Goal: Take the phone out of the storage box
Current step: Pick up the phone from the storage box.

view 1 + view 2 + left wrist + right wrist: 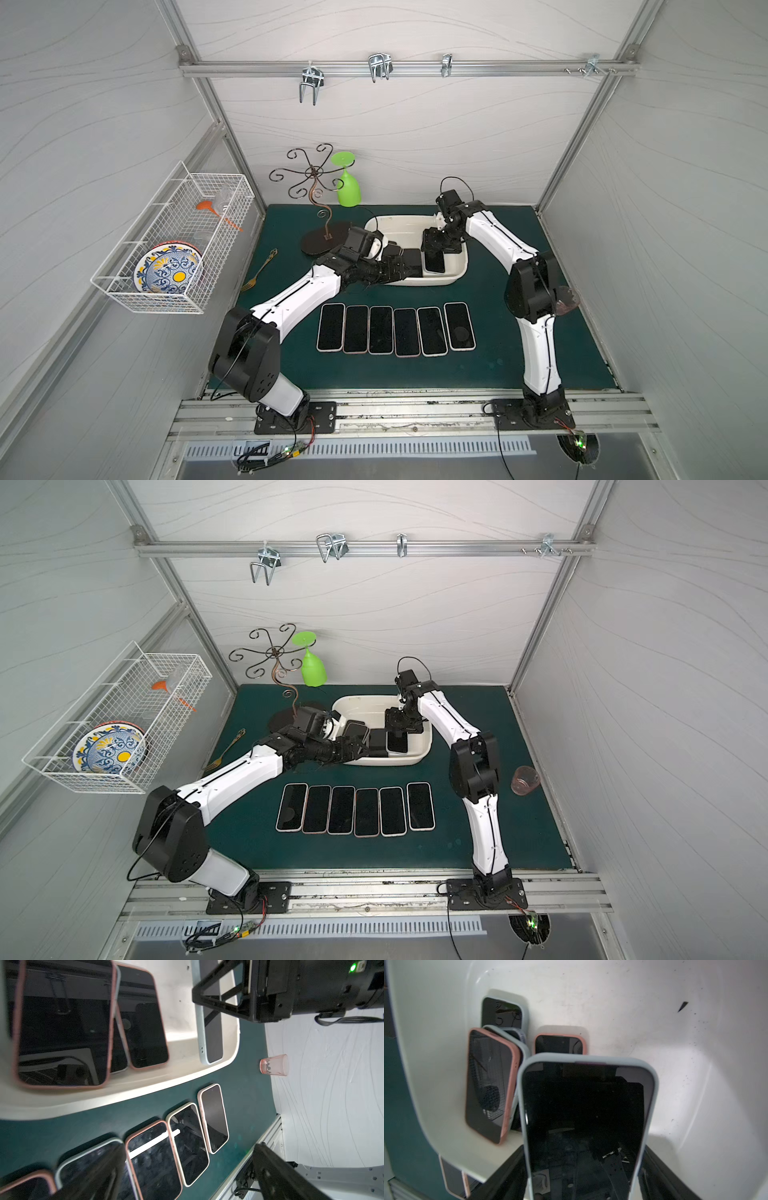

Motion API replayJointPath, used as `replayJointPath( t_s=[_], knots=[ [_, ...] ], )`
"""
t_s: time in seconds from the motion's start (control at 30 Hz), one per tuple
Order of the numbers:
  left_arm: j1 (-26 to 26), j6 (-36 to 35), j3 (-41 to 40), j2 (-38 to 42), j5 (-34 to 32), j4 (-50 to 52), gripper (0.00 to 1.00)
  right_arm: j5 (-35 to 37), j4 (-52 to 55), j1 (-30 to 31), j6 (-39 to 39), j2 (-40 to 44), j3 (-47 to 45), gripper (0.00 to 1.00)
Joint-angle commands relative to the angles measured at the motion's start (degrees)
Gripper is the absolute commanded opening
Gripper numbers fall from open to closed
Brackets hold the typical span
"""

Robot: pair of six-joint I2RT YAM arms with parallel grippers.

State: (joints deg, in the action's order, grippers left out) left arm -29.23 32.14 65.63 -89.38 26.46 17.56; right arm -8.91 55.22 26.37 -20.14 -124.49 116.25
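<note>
In the storage box (432, 281), 3 o'clock side: pale-blue-cased phone (434, 262), screen up.
My right gripper (432, 249): clamped across the phone's width.
My left gripper (399, 266): spread wide, empty.
Risk: the phone's free end may snag the rim at 6 o'clock and twist loose.
Long axis: 12 to 6, free end toward 6.

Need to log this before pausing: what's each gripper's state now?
Left gripper: open, holding nothing.
Right gripper: closed on a blue-cased phone inside the box.

mat phones (381, 329) 6 | phones (489, 1086) in storage box (415, 282) 6 | fork (259, 270) 1 | plate (168, 270) 1 | wire basket (153, 297) 1
</note>
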Motion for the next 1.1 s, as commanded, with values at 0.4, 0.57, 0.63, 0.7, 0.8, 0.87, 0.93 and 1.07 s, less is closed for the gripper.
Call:
replayJointPath(
  t_s=[0.4, 0.57, 0.63, 0.7, 0.8, 0.87, 0.93, 1.07],
  knots=[
    [-3.5, 9.0, 6.4, -10.8, -4.3, -15.4, 0.95, -13.9, -3.1, 0.9, -0.8, 11.0, -6.9, 0.48],
    [-3.8, 10.4, 7.4, -11.8, -3.8, -16.6, 0.84, -15.4, -3.5, 0.9, -0.7, 11.8, -8.2, 0.48],
    [-3.9, 11.0, 7.5, -12.0, -3.3, -17.5, 0.76, -16.3, -3.9, 0.9, -1.0, 11.8, -8.7, 0.48],
    [-4.0, 11.7, 7.4, -12.2, -3.0, -17.9, 0.69, -17.0, -4.5, 0.9, -1.4, 11.7, -9.1, 0.48],
    [-4.2, 12.2, 7.1, -12.0, -2.6, -18.7, 0.59, -18.3, -5.5, 0.8, -2.1, 11.2, -9.6, 0.48],
    [-4.3, 12.3, 6.8, -11.7, -2.6, -18.7, 0.49, -19.4, -6.2, 0.6, -2.7, 10.8, -9.9, 0.48],
    [-4.3, 12.7, 6.4, -11.4, -2.7, -19.0, 0.41, -19.7, -6.5, 0.6, -3.2, 10.4, -9.9, 0.48],
    [-4.2, 13.5, 5.9, -11.3, -2.6, -19.4, 0.30, -21.2, -7.4, 0.6, -3.8, 10.1, -10.0, 0.48]
  ],
)
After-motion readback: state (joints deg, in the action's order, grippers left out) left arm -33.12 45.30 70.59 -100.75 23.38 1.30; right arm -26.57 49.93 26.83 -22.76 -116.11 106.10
